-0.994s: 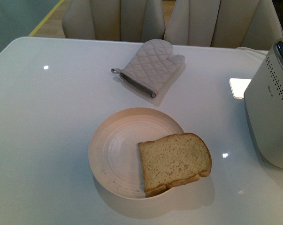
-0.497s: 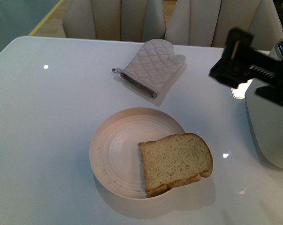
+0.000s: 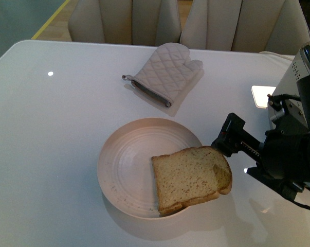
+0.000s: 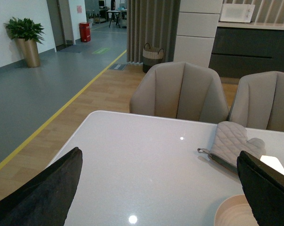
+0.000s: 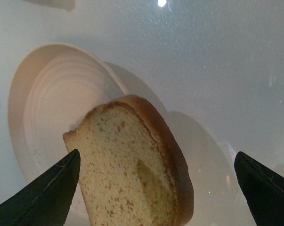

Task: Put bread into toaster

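The bread (image 3: 190, 177) is a tan slice with a brown crust. It lies on the right side of a round cream plate (image 3: 113, 159), overhanging the rim. My right gripper (image 3: 234, 159) is open, low over the table at the slice's rounded right edge. In the right wrist view the bread (image 5: 132, 165) lies between my spread fingers (image 5: 47, 193), untouched. The white toaster (image 3: 297, 77) stands at the far right, mostly hidden behind my right arm. My left gripper (image 4: 156, 197) is open and empty above the table; it does not show in the front view.
A quilted grey oven mitt (image 3: 167, 72) lies behind the plate and also shows in the left wrist view (image 4: 231, 143). Two beige chairs (image 3: 124, 20) stand behind the table's far edge. A bright white patch (image 3: 260, 95) lies left of the toaster.
My right arm came into view at the upper right in front of the toaster, then moved down and left to the bread's right edge. The bread and plate have not moved.
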Tool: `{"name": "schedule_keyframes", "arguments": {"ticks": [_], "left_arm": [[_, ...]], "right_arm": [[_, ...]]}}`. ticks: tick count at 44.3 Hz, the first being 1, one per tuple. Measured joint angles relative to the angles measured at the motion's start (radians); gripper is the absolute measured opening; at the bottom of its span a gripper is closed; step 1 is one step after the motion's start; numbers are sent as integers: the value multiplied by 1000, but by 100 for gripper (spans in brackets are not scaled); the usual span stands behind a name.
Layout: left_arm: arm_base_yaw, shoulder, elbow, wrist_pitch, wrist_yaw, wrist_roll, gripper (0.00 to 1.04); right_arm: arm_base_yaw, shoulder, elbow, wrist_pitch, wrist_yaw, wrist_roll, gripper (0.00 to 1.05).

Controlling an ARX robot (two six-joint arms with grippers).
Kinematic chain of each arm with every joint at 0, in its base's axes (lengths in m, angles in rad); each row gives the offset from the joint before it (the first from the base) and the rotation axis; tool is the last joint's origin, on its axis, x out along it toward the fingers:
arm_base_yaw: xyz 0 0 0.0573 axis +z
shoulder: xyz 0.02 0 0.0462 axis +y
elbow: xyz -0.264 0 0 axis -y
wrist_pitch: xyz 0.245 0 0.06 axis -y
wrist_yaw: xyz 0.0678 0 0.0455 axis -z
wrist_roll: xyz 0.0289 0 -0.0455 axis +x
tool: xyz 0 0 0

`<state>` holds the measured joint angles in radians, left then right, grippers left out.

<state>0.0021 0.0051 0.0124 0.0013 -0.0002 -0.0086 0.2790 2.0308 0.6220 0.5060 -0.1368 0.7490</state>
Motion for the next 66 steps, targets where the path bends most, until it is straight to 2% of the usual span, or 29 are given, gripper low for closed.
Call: {"name": "schedule_keyframes", "arguments": {"ticks": [20, 25, 33, 36, 40, 46, 51, 56, 63, 66], "left_arm": [[0, 0, 0, 0, 0, 0, 98], [0, 0, 0, 0, 0, 0, 98], [0, 0, 0, 0, 0, 0, 98], [0, 0, 0, 0, 0, 0, 98], [0, 0, 0, 0, 0, 0, 98], [0, 0, 0, 0, 0, 0, 98], [0, 0, 0, 0, 0, 0, 98], [0, 0, 0, 0, 0, 0, 98], [0, 0, 0, 0, 0, 0, 98], [0, 0, 0, 0, 0, 0, 98]], "right_arm": [[22, 163, 47, 73, -122, 85, 96], [32, 170, 51, 85, -135, 101, 83], [34, 163, 51, 125, -171, 134, 52], [34, 157, 48, 130, -177, 141, 45], [29, 130, 38, 141, -192, 150, 29], [18, 77, 27, 145, -205, 152, 12], [-1, 3, 22, 126, -209, 151, 4], [-46, -140, 24, 50, -195, 127, 3], [-168, -470, 114, -171, 7, -106, 3], [-217, -568, 170, -236, 63, -212, 3]]}}
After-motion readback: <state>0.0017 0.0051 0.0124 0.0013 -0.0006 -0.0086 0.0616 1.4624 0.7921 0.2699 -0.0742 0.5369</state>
